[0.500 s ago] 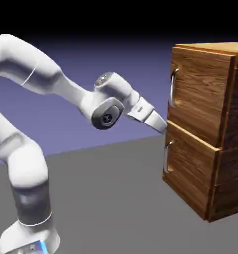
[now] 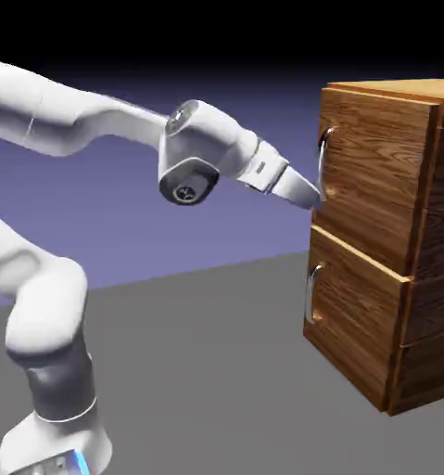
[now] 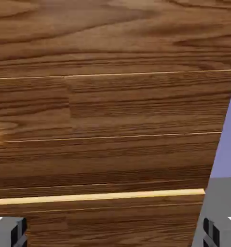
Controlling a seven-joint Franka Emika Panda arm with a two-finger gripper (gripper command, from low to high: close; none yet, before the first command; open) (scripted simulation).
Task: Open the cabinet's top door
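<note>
The brown wood-grain cabinet (image 2: 420, 260) stands at the exterior view's right. Its top door (image 2: 378, 176) sits flush, its curved silver handle (image 2: 323, 153) at its left edge. My gripper (image 2: 312, 197) points at the door just below the lower end of that handle, close to it; whether it touches I cannot tell. In the hand view the wood of the cabinet (image 3: 112, 111) fills most of the picture. The two grey fingertips (image 3: 15, 233) stand far apart at the bottom corners with nothing between them, so my gripper (image 3: 112, 235) is open. The handle is out of sight there.
The lower panel (image 2: 355, 320) with its own silver handle (image 2: 310, 295) sits under the top door. A pale seam (image 3: 98, 196) crosses the wood low in the hand view. Grey table (image 2: 216, 371) spreads in front of the cabinet.
The arm has lifted and stretched. The gripper has risen from the seam between the two panels to the lower end of the top door's handle.
</note>
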